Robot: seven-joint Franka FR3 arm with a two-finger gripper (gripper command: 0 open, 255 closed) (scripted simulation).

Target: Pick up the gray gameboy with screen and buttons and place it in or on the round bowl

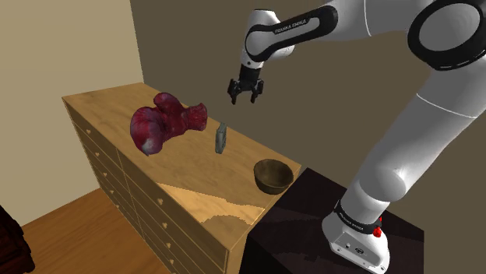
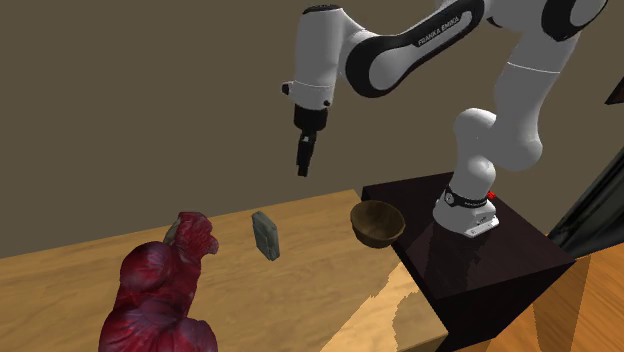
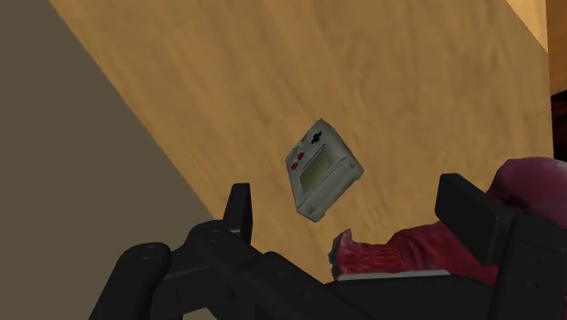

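Gripper point(image 1: 245, 99), jaws apart, hangs up-right of on-edge gray gameboy point(image 1: 220, 139) in shoulder view; best center over it & straddle thin sides.

Soft, uneven light falls on the wooden dresser top point(image 1: 109, 109). In the shoulder view we see a paler, brighter patch at its near corner, the patch's edge jagged. The white arm point(image 1: 420, 132) is the brightest thing, greying along its underside. The bowl point(image 1: 272, 176) is shadowed inside, the stand point(image 1: 311, 210) nearly black, and the wall point(image 1: 187, 47) behind a dull brown. In the wrist view the wood glows warm.
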